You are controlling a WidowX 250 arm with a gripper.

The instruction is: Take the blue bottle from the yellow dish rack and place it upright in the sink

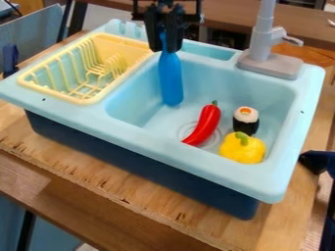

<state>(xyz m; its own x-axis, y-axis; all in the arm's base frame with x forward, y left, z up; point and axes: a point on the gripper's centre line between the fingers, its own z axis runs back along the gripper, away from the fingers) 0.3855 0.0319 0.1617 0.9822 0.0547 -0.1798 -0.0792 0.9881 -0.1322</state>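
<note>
The black gripper (165, 46) hangs at the top of the view, over the back left part of the sink basin, shut on a blue bottle-like object (171, 78). That object points downward, its lower end inside the basin. To its right and nearer the front, a red chili pepper (206, 124) lies by the drain. A sushi roll (246, 120) with a white top and dark side stands right of the pepper, and a yellow bell pepper (243, 148) with a green stem sits just in front of the roll.
The light blue sink (196, 169) stands on a wooden table (140, 201). A yellow dish rack (83, 99) sits in its left side. A grey faucet (263, 55) rises at the back right corner. A dark object (319, 161) is at the right edge.
</note>
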